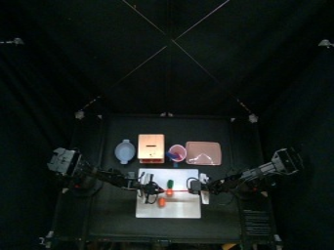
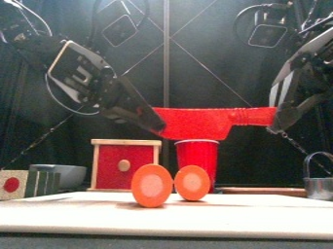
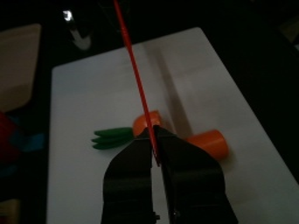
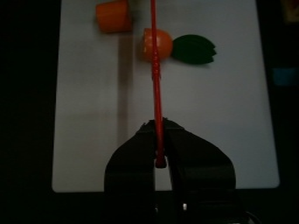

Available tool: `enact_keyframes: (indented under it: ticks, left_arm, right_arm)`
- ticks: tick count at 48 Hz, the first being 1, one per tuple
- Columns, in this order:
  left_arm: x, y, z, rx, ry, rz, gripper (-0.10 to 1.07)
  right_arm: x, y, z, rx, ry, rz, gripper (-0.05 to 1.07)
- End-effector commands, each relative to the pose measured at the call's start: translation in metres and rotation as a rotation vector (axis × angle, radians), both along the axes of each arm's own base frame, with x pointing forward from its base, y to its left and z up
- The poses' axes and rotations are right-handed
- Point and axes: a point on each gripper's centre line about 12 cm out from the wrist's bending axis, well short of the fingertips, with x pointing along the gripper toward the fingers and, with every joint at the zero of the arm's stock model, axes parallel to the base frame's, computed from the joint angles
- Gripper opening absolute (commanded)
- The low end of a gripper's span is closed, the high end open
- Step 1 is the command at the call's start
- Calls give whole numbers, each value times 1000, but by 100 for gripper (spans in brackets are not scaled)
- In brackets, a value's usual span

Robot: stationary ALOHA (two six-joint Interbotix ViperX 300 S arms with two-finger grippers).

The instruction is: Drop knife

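The knife (image 2: 196, 122) is red and flat, hanging level above the white cutting board (image 1: 186, 207). It shows broadside in the front view and as a thin red line in both wrist views (image 3: 131, 61) (image 4: 153, 79). My left gripper (image 3: 158, 140) is shut on one end of it, and my right gripper (image 4: 160, 150) is shut on the other end. Under the knife lie two orange carrot pieces (image 2: 152, 185) (image 2: 193, 182). One of them has a green top (image 4: 193, 48).
Behind the board stand a red cup (image 2: 196, 156) and a wooden box with a red face (image 2: 127, 163). A metal pot (image 2: 318, 180) is at the right and a small box with a red dot (image 2: 14, 183) at the left. A pinkish tray (image 1: 204, 151) lies at the back.
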Motion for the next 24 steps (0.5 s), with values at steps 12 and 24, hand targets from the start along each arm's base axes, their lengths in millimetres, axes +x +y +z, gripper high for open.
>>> enact_keyframes:
  ticks: [12, 24]
  left_arm:
    - [1, 16, 29, 27, -82, 21, 36]
    - [4, 20, 33, 23, -100, 35, 41]
  right_arm:
    - [-11, -10, 24, -14, -47, -46, 22]
    - [-13, -13, 28, -16, -56, -60, 22]
